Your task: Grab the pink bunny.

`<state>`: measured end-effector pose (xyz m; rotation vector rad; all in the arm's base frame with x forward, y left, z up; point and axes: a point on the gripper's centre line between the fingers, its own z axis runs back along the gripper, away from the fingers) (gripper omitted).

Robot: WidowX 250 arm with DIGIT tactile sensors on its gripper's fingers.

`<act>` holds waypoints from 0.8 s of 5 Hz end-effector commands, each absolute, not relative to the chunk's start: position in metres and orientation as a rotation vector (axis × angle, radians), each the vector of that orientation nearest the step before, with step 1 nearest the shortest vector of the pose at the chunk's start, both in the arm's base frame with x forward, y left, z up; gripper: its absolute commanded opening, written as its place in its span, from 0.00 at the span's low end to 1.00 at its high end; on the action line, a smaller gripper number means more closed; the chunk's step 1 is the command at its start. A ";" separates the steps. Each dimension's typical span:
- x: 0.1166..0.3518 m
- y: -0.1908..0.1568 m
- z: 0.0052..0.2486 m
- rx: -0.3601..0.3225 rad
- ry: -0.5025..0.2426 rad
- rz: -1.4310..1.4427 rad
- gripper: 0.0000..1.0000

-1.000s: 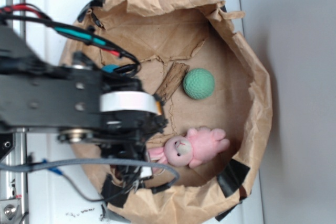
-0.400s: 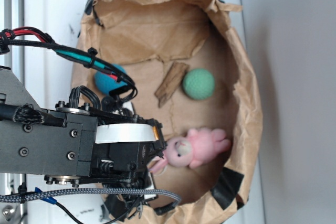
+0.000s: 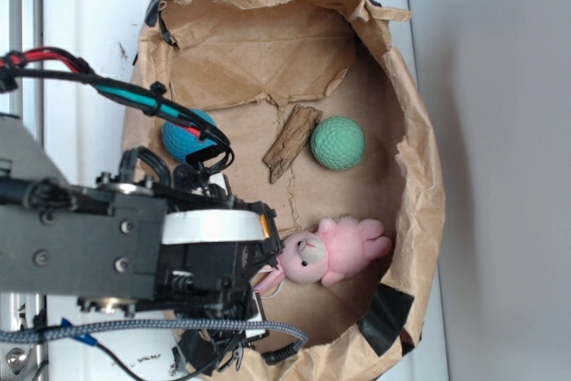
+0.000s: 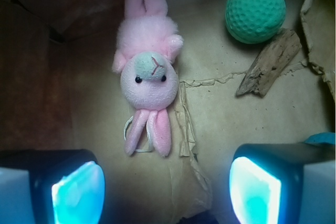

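The pink bunny [image 3: 328, 251] lies flat on the brown paper floor of the bag-lined bowl, its ears toward my arm. In the wrist view the pink bunny [image 4: 148, 72] is face up ahead of the jaws, ears [image 4: 149, 131] pointing back at me. My gripper [image 4: 167, 192] is open wide, its two glowing pads well apart with only bare paper between them. It sits just short of the ear tips. In the exterior view the gripper [image 3: 260, 267] is mostly hidden under the arm's black wrist.
A green dimpled ball [image 3: 337, 143] and a bark-like wood chip [image 3: 291, 142] lie beyond the bunny. A blue ball [image 3: 184, 136] sits partly behind the cables. The crumpled paper wall [image 3: 426, 185] rings the floor, taped with black tape [image 3: 385, 310].
The arm swung down and toward the bunny a second ago, uncovering the blue ball. Since 0.4 s ago it has barely shifted; the bunny has not moved.
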<state>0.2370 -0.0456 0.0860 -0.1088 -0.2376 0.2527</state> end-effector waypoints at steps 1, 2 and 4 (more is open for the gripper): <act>0.285 -0.041 0.083 -0.200 -0.303 0.239 1.00; 0.306 -0.037 0.076 -0.213 -0.310 0.231 1.00; 0.312 -0.035 0.067 -0.170 -0.322 0.238 0.07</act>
